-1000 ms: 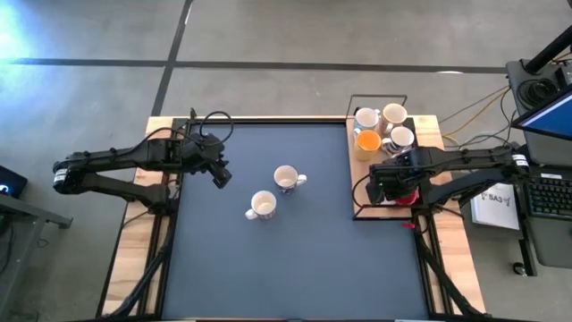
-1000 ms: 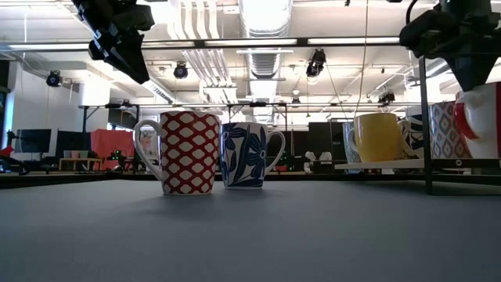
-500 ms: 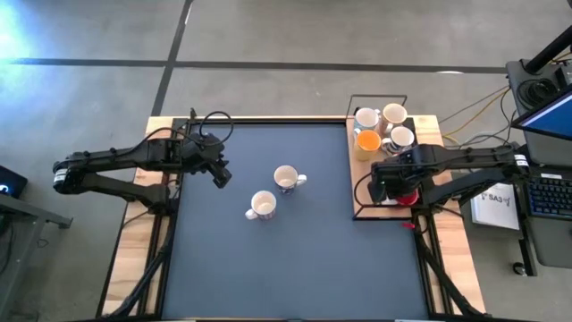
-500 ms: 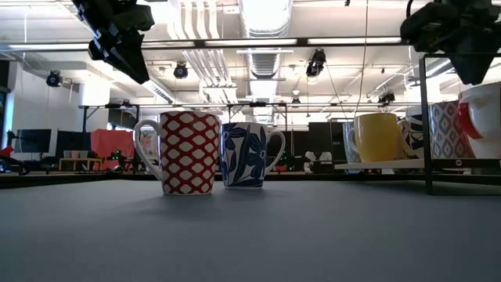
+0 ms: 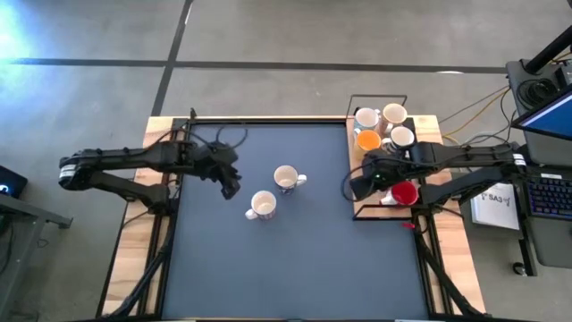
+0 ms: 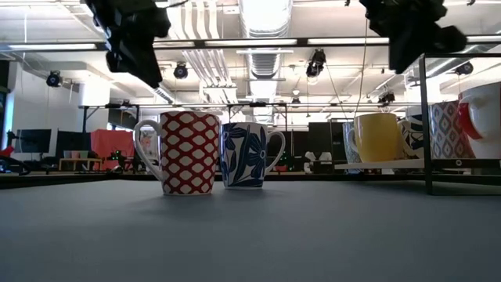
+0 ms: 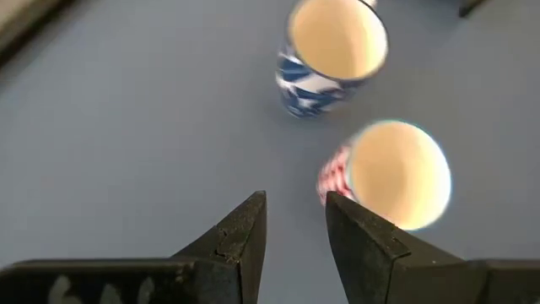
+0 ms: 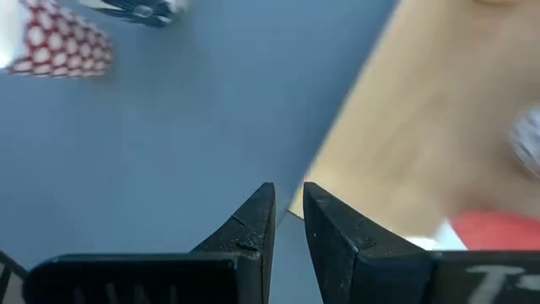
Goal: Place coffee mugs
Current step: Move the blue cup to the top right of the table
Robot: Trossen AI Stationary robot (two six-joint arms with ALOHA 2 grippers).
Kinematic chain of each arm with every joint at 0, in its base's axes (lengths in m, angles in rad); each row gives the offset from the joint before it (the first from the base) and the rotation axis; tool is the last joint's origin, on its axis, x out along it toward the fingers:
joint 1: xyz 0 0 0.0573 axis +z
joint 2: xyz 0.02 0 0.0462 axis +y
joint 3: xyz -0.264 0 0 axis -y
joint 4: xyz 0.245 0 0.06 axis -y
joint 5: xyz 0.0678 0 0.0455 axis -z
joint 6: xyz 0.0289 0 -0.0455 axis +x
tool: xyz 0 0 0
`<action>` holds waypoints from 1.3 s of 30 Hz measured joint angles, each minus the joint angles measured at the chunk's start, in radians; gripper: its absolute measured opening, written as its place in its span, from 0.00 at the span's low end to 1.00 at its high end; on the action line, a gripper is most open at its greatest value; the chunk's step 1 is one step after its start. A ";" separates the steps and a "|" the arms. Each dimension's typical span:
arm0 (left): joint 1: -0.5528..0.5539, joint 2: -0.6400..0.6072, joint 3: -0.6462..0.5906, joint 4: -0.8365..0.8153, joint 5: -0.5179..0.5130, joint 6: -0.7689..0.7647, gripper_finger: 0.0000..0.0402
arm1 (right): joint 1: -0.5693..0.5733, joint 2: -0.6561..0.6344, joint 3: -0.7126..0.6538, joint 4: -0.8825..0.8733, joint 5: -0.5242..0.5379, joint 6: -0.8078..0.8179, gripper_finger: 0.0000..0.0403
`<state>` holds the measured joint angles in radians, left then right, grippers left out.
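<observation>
A big dark blue mat [image 5: 295, 259] covers the top of the wooden table [image 5: 134, 259]. On the right side of the table sits a light wooden tray [image 5: 365, 201] with a thin black wire frame [image 5: 377, 97] standing up around it. To the right of the table there is a desk with a black keyboard [image 5: 547, 195], a white sheet of paper [image 5: 494, 206] and some cables [image 5: 465, 112], and the grey floor [image 5: 268, 54] has dark lines across it.

Two patterned mugs [image 5: 274, 191] on the mat; five mugs [image 5: 384, 134] on the tray [image 5: 357, 201].
</observation>
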<state>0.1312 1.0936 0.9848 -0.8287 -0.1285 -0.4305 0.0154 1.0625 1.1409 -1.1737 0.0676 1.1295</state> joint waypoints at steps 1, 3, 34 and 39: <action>-0.009 0.018 0.000 0.005 0.016 0.002 0.27 | 0.000 0.004 0.001 0.018 0.003 -0.018 0.13; -0.027 0.056 0.000 0.002 0.042 0.002 0.27 | 0.000 0.016 0.001 0.045 0.003 -0.050 0.13; -0.068 0.389 0.000 0.425 -0.209 -0.663 0.27 | 0.000 0.047 0.001 0.082 0.014 -0.677 0.13; -0.059 0.400 0.000 0.445 -0.228 -0.683 0.27 | 0.000 0.047 0.001 0.142 0.014 -0.705 0.13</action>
<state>0.0723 1.4936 0.9848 -0.3840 -0.3565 -1.1133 0.0151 1.1091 1.1416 -1.0314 0.0818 0.4245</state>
